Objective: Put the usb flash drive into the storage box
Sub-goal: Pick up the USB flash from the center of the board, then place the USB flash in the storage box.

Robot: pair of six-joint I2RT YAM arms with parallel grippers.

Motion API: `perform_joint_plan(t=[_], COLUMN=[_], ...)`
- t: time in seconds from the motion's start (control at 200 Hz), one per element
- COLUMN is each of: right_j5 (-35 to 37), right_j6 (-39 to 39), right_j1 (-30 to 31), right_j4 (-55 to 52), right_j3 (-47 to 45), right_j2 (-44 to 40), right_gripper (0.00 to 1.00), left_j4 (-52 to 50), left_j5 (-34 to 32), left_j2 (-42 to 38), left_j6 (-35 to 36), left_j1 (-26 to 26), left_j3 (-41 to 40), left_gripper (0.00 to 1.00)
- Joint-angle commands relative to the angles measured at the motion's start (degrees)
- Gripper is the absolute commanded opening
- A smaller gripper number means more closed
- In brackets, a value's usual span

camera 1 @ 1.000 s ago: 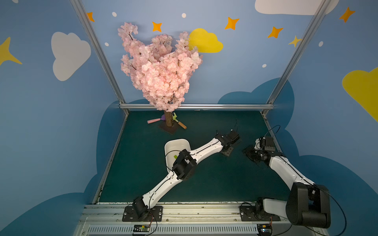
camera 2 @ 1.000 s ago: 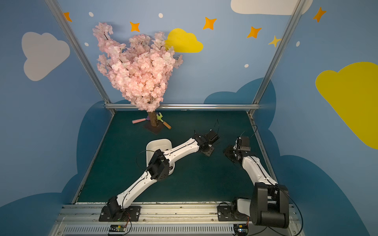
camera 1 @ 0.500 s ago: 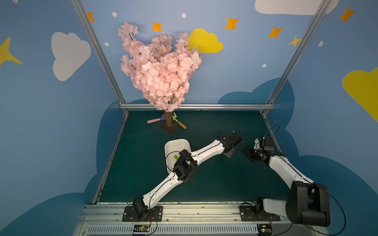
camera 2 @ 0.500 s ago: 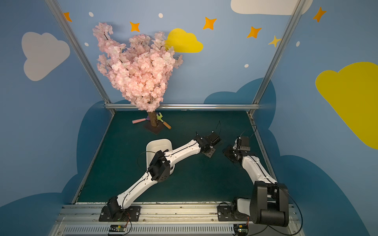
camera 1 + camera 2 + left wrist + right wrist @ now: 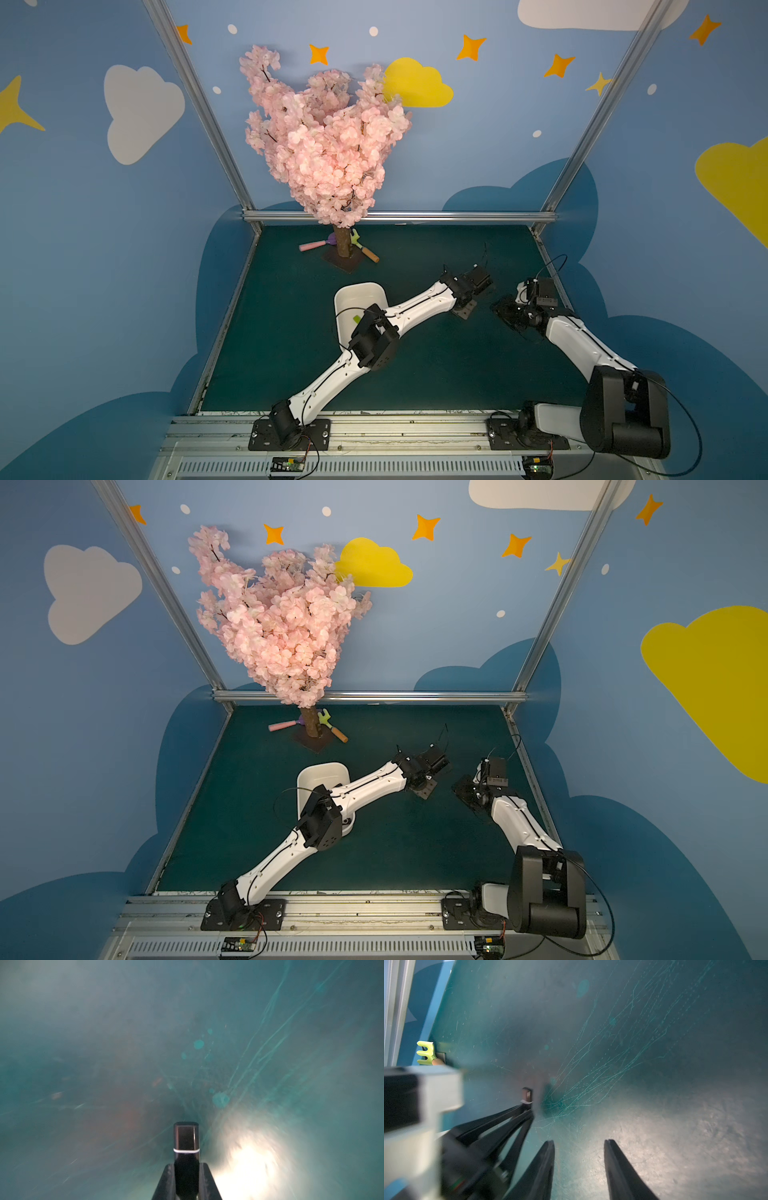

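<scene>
The left end effector [image 5: 186, 1166] is clamping its jaws tightly on the usb flash drive [image 5: 186, 1136], a black stick with a thin white band, whose free end is sticking out past the fingertips. In the right wrist view the same left end effector [image 5: 527, 1108] is holding the drive [image 5: 527, 1094] close above the scratched green desk [image 5: 654, 1064]. Compared with a second ago, these jaws have drawn together onto the drive, and the left wrist is sitting slightly farther from the storage box.

The right end effector [image 5: 579, 1142] is hovering with its jaws partly apart, gripping nothing, in the same pose as before.

In both top views the storage box [image 5: 360, 285] [image 5: 322, 765] is resting on the desk under the left forearm. The left end effector [image 5: 464, 309] is out beyond the box's right side, so the drive is well apart from the box. The right end effector [image 5: 509, 311] is farther out on that same side. A small yellow-green piece [image 5: 356, 319] is lying inside the box. Behind the box a pink blossom tree [image 5: 328, 145] is standing, with toy tools at its base.
</scene>
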Motion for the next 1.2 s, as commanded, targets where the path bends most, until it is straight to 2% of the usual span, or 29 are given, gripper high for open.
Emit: perform_joint_plan(t=[0.0,0.075,0.255,0.375,0.516,0.606,0.701,0.866,1.031,1.191], right_j5=[-0.73,-0.93,-1.29,-1.74,-1.9,-1.65,-1.31,-0.62,-0.2,0.34], right_j6=[-0.41,-0.4,-0.47,-0.51,-0.66,-0.87,-1.02,-1.38,-1.64,-1.87], right_j1=[-0.33,-0.33,-0.24,0.05,0.54,1.03,1.41,1.72,2.09,2.24], right_j4=[0.66,0.7,0.68,0.95,0.92,0.87,0.89,0.52,0.17,-0.1], right_j3=[0.71,0.71,0.69,0.62,0.83,0.97,1.04,1.21,1.45,1.54], right_j2=[0.54,0.61,0.67,0.81,1.2,1.41,1.86,2.44,2.43,1.97], right_gripper=[0.44,0.44,0.44,0.44,0.44,0.44,0.44,0.44,0.44,0.44], left_j4=[-2.5,-0.82,10.19,13.14,17.41,22.28,24.54,27.0,28.44,27.95], left_j5=[-1.48,-3.1,-7.01,-9.33,-7.17,-6.39,-3.87,-1.98,0.15,0.3], left_j2=[-11.32,-18.33,-40.41,-53.56,-68.31,-75.0,-77.52,-75.3,-72.3,-73.87], left_j6=[-1.25,-1.82,-4.56,-7.66,-11.92,-12.65,-13.72,-14.34,-14.52,-14.04], left_j1=[-0.13,-0.13,1.33,4.26,9.53,11.55,13.38,15.02,16.17,16.44], left_j3=[-3.44,-12.12,-44.09,-62.14,-80.65,-89.84,-94.49,-97.22,-97.37,-96.6], left_gripper=[0.15,0.14,0.17,0.18,0.2,0.24,0.25,0.25,0.25,0.32])
